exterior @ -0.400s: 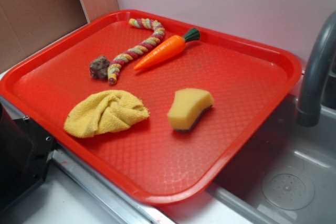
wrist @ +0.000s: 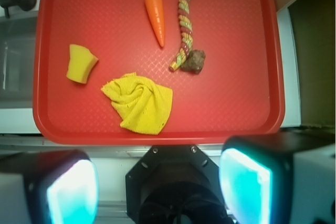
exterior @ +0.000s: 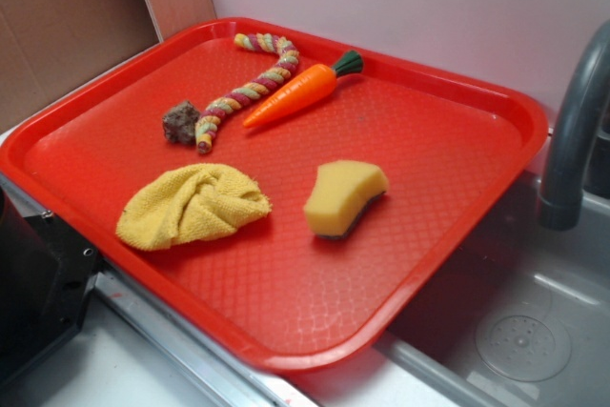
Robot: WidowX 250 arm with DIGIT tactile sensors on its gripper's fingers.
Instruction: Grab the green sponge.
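The green sponge [exterior: 344, 197] is a yellow foam block with waisted sides and a thin dark green layer underneath. It lies on the red tray [exterior: 448, 140], right of the middle. In the wrist view the sponge [wrist: 81, 64] lies at the tray's left side. My gripper [wrist: 157, 187] hangs high above the counter, short of the tray's near rim, well apart from the sponge. Its two cyan-lit fingers [wrist: 71, 195] stand wide apart with nothing between them. The gripper itself does not show in the exterior view.
On the tray lie a yellow terry cloth [exterior: 193, 203], a small dark brown lump [exterior: 180, 123], a twisted multicoloured rope [exterior: 250, 88] and an orange toy carrot [exterior: 297, 92]. A grey faucet [exterior: 575, 131] and a metal sink [exterior: 524, 331] are at the right. The black robot base [exterior: 38, 283] is at bottom left.
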